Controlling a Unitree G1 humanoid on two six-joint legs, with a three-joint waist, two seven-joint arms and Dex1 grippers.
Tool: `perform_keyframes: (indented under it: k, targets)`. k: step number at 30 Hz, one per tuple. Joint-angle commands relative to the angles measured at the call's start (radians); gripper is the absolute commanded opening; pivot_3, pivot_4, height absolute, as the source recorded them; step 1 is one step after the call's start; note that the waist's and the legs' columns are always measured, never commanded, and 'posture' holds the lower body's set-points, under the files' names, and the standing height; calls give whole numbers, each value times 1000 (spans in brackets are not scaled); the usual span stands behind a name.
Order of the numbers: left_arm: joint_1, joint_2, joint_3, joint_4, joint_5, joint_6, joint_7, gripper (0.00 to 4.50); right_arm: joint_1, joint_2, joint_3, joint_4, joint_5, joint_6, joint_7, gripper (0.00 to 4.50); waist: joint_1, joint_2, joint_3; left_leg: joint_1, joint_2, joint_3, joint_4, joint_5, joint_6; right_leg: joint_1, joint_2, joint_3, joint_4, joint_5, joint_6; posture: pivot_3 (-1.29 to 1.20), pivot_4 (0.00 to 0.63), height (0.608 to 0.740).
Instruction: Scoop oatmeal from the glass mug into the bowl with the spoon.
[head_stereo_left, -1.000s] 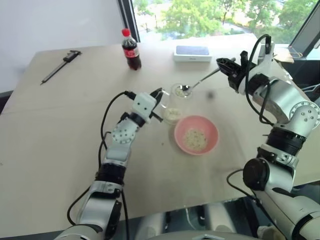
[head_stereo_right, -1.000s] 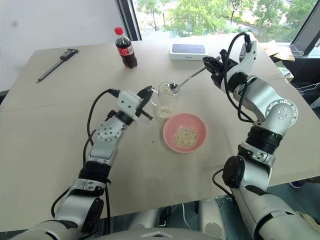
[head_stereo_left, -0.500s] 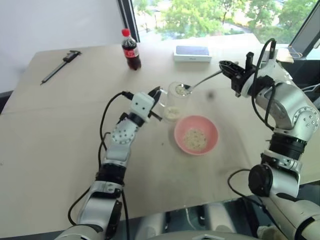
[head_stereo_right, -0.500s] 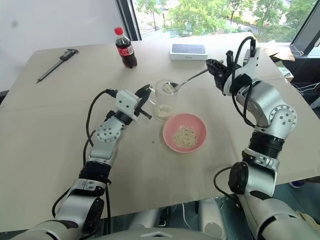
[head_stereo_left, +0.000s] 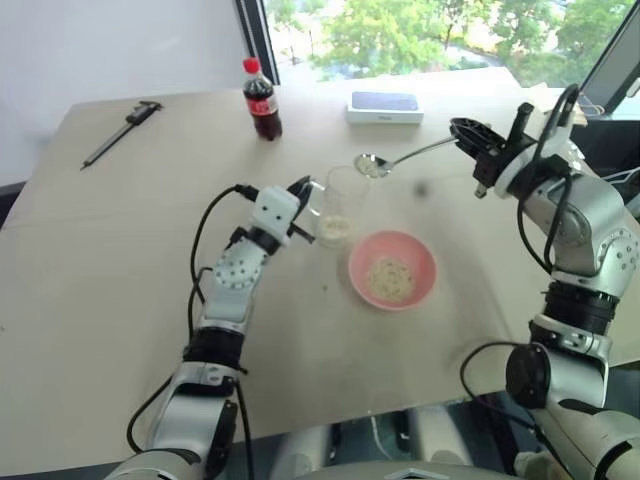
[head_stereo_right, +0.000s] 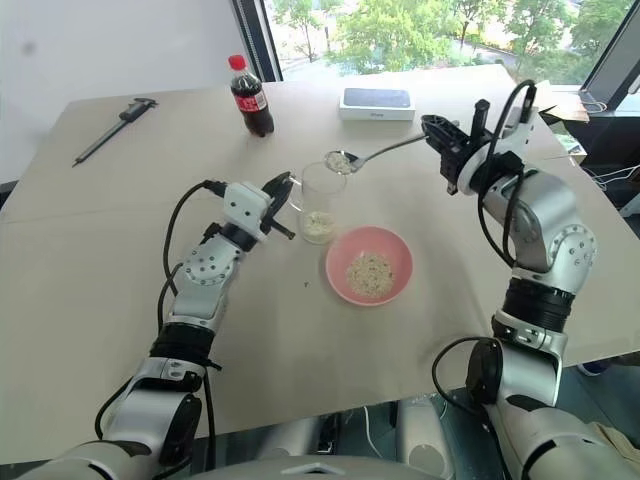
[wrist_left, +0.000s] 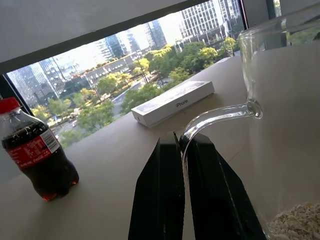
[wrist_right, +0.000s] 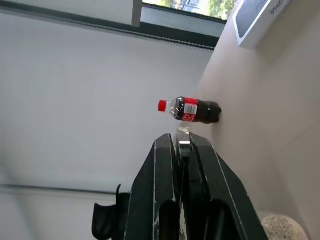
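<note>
Spoon (head_stereo_right: 372, 155) clamped by handle in right gripper (head_stereo_right: 446, 140), loaded head above glass mug (head_stereo_right: 321, 200) rim. Left gripper (wrist_left: 183, 150) pinches mug handle. Risk: tilt spills oatmeal (head_stereo_right: 338, 160) short of bowl (head_stereo_right: 393, 248).

A small cola bottle (head_stereo_left: 262, 98) with a red cap stood upright near the far edge of the table (head_stereo_left: 120, 290). A white phone box (head_stereo_left: 385, 106) lay flat along that far edge, well apart from the bottle. A dark caliper (head_stereo_left: 122, 130) lay slantwise by the far left corner.
</note>
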Motion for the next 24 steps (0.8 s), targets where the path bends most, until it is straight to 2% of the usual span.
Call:
perform_keyframes:
  k: [1, 11, 17, 24]
  targets:
    - [-4, 21, 29, -9, -14, -41, 6, 61, 31, -33, -31, -54, 42, 35, 55, 0, 0, 0, 0, 0, 0, 0, 0, 0, 0, 0, 0, 0, 0, 0, 0, 0, 150, 740]
    - [33, 43, 47, -18, -19, -40, 8, 61, 190, -141, -75, -67, 42, 218, 232, 0, 2, 0, 0, 1, 1, 2, 0, -2, 4, 1, 0, 2, 0, 0, 0, 0, 150, 740]
    - [44, 40, 45, -25, -15, -39, 11, 61, 248, -290, 34, -90, 40, 258, 321, 0, 0, 0, -1, 2, 1, 4, 0, -3, 5, 1, 0, 3, 0, 0, 0, 0, 150, 740]
    - [37, 41, 46, -16, -14, -39, 12, 61, 144, -410, 210, -238, -203, 257, 462, 0, 2, 0, -1, 3, 1, 5, 1, -3, 6, 2, 0, 4, 1, 0, 0, 0, 150, 740]
